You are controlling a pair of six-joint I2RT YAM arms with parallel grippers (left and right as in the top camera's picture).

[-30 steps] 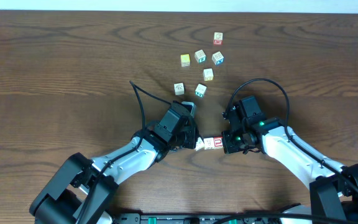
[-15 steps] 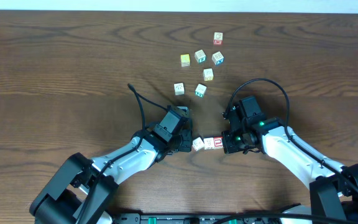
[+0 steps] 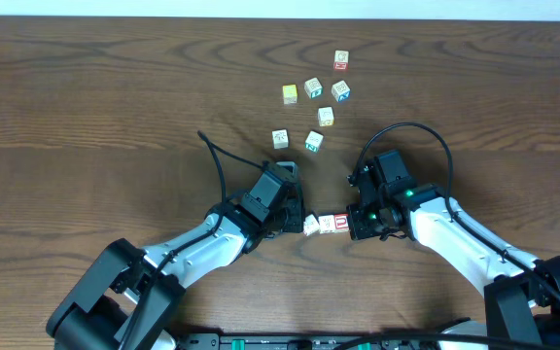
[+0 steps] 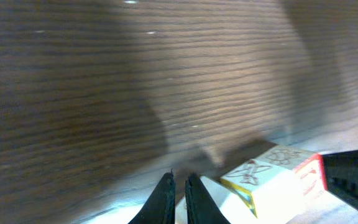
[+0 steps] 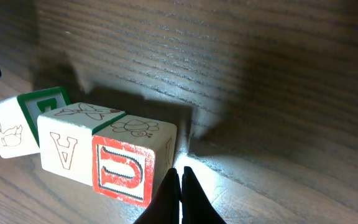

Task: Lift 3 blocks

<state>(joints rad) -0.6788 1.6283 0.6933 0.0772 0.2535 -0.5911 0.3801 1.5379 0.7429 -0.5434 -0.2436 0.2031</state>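
Three blocks lie in a row [image 3: 325,225] on the table between my two grippers. In the right wrist view they are a red-faced U block [image 5: 126,168], a cream A block [image 5: 67,146] and a duck block with a green side [image 5: 8,130], which sits slightly askew. My right gripper [image 5: 180,171] is shut and empty, its tips against the U block's right side. My left gripper [image 4: 179,180] is shut with nothing between its fingers. It sits just left of the row's end block [image 4: 272,177]. In the overhead view the left gripper [image 3: 297,224] and right gripper [image 3: 351,225] flank the row.
Several other cubes are scattered farther back, among them a yellow-faced one [image 3: 290,94], one at the far back [image 3: 341,60] and two nearest the arms [image 3: 280,139] [image 3: 314,142]. Black cables arch over both arms.
The left gripper has drawn back slightly to the left and its jaws have closed a little further. The left-end block shifted a little. The right arm stayed put.
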